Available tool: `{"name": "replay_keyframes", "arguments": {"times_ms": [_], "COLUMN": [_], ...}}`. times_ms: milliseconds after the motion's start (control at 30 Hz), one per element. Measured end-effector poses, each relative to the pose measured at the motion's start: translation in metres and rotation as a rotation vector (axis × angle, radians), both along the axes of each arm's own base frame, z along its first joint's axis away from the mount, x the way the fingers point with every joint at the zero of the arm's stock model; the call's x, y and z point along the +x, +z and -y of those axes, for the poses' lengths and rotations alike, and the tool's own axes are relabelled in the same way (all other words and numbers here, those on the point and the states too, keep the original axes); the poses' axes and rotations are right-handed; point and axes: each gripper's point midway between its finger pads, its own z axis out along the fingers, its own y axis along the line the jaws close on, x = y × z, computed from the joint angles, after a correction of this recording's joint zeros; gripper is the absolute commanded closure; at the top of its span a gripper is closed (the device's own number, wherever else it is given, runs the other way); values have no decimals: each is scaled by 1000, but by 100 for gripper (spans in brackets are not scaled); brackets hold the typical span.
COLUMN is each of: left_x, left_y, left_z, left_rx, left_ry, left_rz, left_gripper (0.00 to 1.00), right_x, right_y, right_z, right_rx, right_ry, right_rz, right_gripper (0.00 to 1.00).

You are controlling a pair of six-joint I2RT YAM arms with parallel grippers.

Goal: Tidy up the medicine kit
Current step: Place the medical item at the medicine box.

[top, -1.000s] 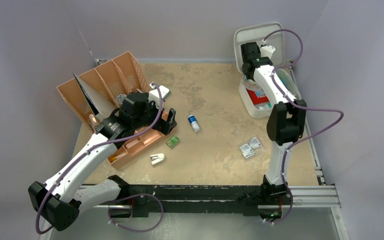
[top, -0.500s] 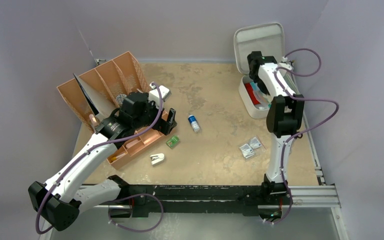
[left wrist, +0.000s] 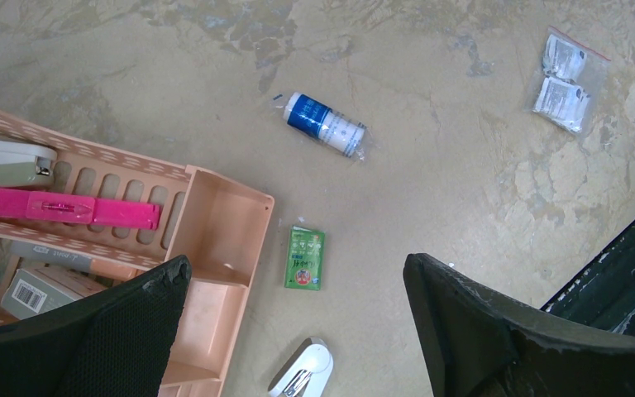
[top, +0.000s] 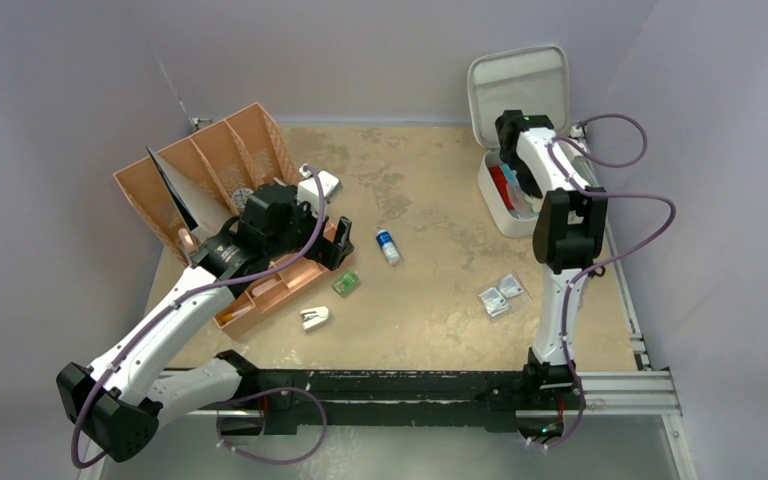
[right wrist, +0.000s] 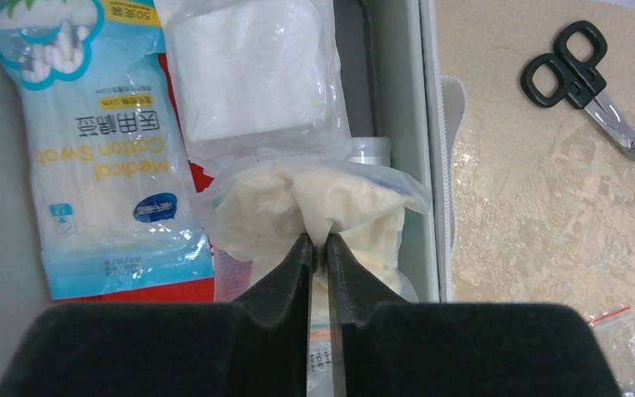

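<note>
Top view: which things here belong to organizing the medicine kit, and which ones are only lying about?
Belong to the job: medicine kit; clear bag pinched by the right gripper inside it; cotton swab pack; gauze pack; blue-white roll; green sachet; small clear packets.
Probably just lying about: orange organizer trays; small white stapler.

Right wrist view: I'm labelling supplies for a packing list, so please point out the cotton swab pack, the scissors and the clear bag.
cotton swab pack (right wrist: 103, 157), right wrist view, on its printed front.
scissors (right wrist: 587, 85), right wrist view, on the black handles.
clear bag (right wrist: 252, 207), right wrist view, on its cream contents.
</note>
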Motion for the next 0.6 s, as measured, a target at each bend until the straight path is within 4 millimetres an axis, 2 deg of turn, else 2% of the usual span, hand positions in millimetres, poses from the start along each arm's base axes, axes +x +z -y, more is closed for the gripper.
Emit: {"name": "replay_keyframes", "arguments": {"times_ms": [200, 300, 600], "left_x": [0, 0, 0], "left_y": [0, 0, 0], "left_z": [0, 0, 0], "left_rx": [0, 1, 1], "left_ry": [0, 1, 1], "left_rz": [0, 0, 0], "left_gripper": [1, 1, 1], "right_x": [-3, -4, -1], "right_y": [-24, -29, -18], "right_z": [-2, -2, -2], "right_rx": [10, 12, 13], "right_ry": [-26, -38, -12], "right_rz": [-46, -52, -29], "right_gripper": [69, 62, 63]}}
